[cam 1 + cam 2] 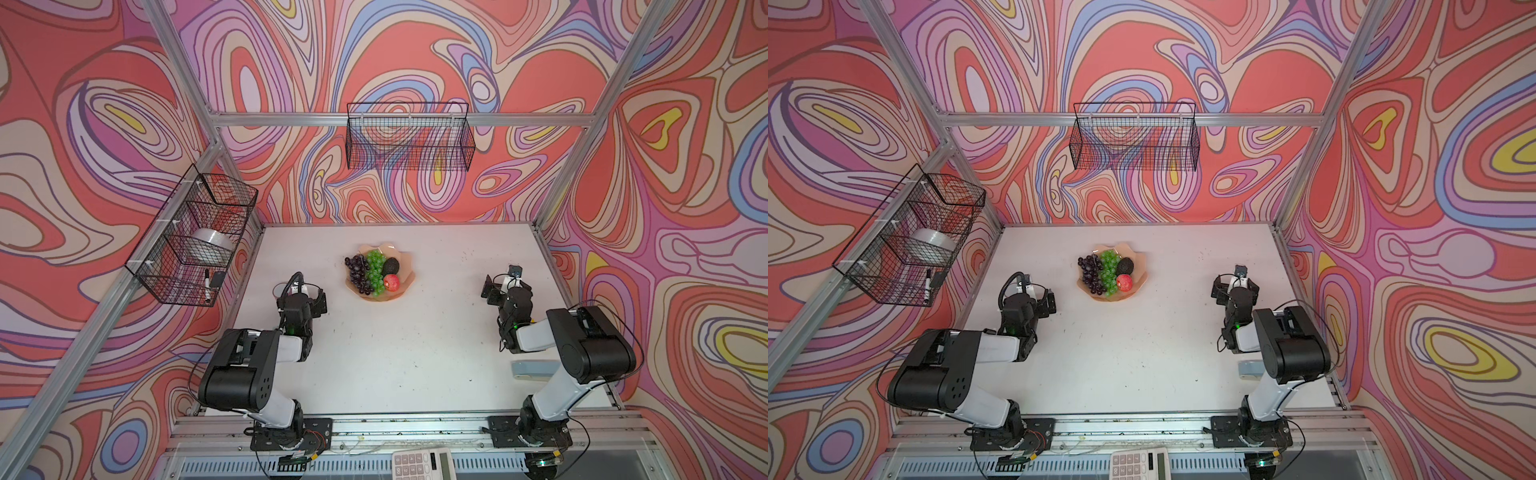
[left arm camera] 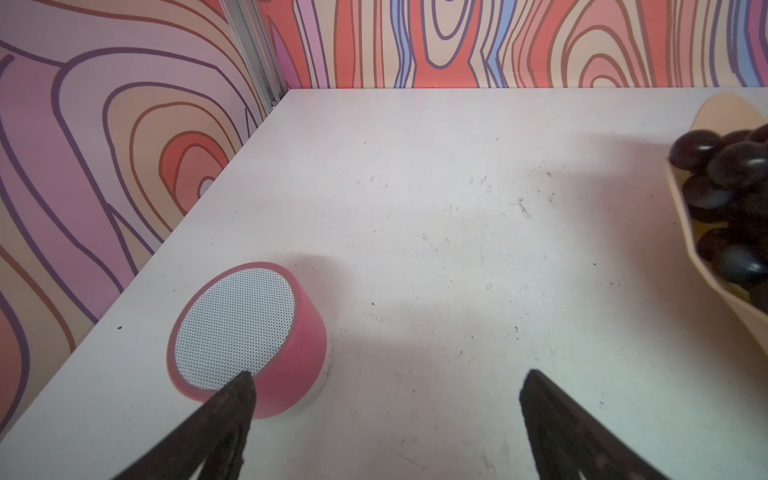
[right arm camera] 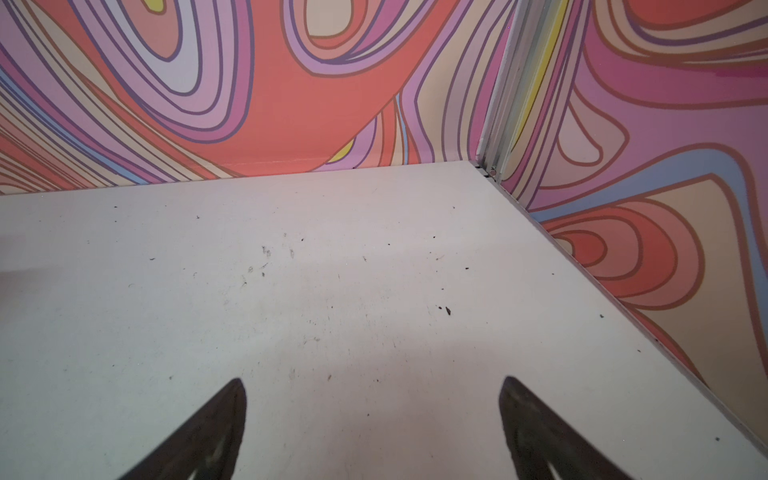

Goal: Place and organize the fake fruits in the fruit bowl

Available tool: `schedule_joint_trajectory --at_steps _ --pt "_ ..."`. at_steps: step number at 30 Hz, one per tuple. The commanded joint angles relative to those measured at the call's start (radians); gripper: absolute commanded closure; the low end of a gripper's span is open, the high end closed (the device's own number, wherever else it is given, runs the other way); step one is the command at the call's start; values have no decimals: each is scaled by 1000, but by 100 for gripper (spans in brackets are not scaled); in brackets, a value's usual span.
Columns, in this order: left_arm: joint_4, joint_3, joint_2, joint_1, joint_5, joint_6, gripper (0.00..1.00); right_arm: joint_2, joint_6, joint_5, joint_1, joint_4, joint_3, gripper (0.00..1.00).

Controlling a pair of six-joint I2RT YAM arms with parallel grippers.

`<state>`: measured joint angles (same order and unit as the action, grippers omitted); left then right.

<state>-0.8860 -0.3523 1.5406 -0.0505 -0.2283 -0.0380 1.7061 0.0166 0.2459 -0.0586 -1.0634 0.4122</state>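
Note:
The peach fruit bowl [image 1: 409, 266] [image 1: 1142, 266] stands on the white table, left of centre toward the back. In it lie the fake fruits: a dark purple grape bunch [image 1: 357, 270] [image 1: 1090, 270], a green grape bunch [image 1: 376, 266] [image 1: 1109, 266], an avocado [image 1: 390, 266] [image 1: 1124, 266] and a red apple [image 1: 392, 282] [image 1: 1124, 282]. My left gripper [image 1: 309, 291] [image 2: 386, 374] is open over bare table, left of the bowl. The left wrist view catches the bowl's rim [image 2: 681, 199] and purple grapes [image 2: 731, 166]. My right gripper [image 1: 507, 279] [image 3: 374, 380] is open and empty, far right of the bowl.
A pink round speaker [image 2: 249, 332] lies beside my left gripper's finger, near the left wall. Black wire baskets hang on the back wall [image 1: 409, 137] and the left wall [image 1: 195, 237]. A grey-blue object [image 1: 532, 369] lies by the right arm. A calculator [image 1: 424, 463] sits at the front edge.

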Motion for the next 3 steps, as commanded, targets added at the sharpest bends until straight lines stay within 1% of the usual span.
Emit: schedule_joint_trajectory --at_steps 1,3 --pt "-35 -10 5 6 -2 -6 0 9 3 5 1 -19 -1 2" --pt "-54 5 -1 5 -6 -5 0 9 3 9 2 -35 -10 2"
